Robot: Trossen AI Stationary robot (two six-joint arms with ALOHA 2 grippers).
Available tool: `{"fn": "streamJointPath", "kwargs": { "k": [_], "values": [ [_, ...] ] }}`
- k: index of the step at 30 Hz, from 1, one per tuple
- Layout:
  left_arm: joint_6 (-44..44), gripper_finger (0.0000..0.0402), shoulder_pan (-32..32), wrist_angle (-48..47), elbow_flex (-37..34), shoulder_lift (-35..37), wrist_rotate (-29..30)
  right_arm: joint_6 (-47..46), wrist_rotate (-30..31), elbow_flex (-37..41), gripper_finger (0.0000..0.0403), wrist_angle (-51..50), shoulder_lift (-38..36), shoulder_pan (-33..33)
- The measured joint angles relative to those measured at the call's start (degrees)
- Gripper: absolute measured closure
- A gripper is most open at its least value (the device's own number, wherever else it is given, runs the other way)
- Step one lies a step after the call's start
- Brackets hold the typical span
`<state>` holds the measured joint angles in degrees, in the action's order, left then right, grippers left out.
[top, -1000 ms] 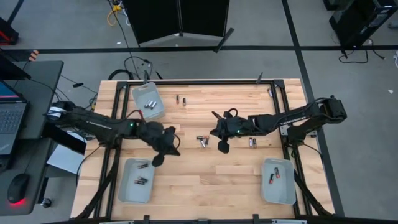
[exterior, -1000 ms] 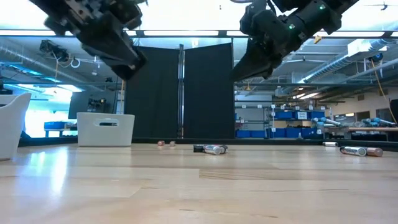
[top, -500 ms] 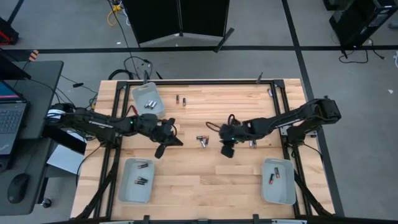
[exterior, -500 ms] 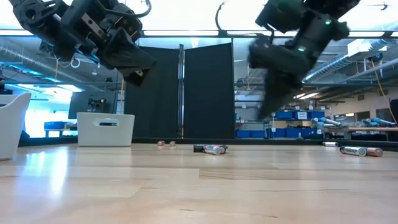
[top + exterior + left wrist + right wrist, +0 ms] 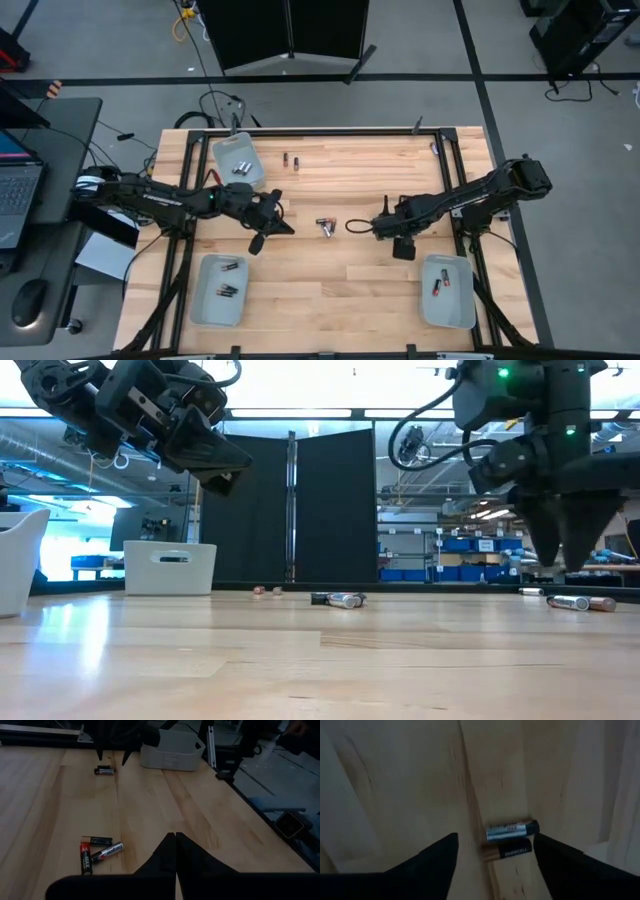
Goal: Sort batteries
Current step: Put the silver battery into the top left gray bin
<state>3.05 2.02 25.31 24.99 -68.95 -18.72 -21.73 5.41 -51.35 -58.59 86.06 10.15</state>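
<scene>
Two batteries, one silvery (image 5: 512, 829) and one copper-ended (image 5: 507, 852), lie side by side on the wooden table. My right gripper (image 5: 495, 840) hangs open above them, pointing down with a finger on either side, touching neither. In the low view it (image 5: 570, 565) stands just over this pair (image 5: 580, 602). My left gripper (image 5: 285, 227) is shut, off the table, left of a small cluster of batteries (image 5: 325, 227) (image 5: 100, 852). Two more batteries (image 5: 290, 159) lie near the far edge.
Pale grey trays holding batteries stand at the far left (image 5: 238, 160), near left (image 5: 220, 290) and near right (image 5: 447, 290). Bare wood stretches across the near middle of the table. A black frame (image 5: 440, 135) runs round the table's edges.
My right gripper has swung toward the table's right edge, sunk, tipped from slanting to pointing straight down, and opened over the right-hand pair of batteries. My left gripper shifted a little toward the far edge, stayed shut, then kept still. No battery has moved.
</scene>
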Motion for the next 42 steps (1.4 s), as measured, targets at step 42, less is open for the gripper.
{"fn": "streamJointPath", "kwargs": {
  "k": [42],
  "values": [
    [1.7, 0.0394, 0.0, -1.4, 0.0, 0.0, 1.1, 17.5, -5.0, 9.7, 0.0153, 10.6, 1.5, -9.5]
  ]
}}
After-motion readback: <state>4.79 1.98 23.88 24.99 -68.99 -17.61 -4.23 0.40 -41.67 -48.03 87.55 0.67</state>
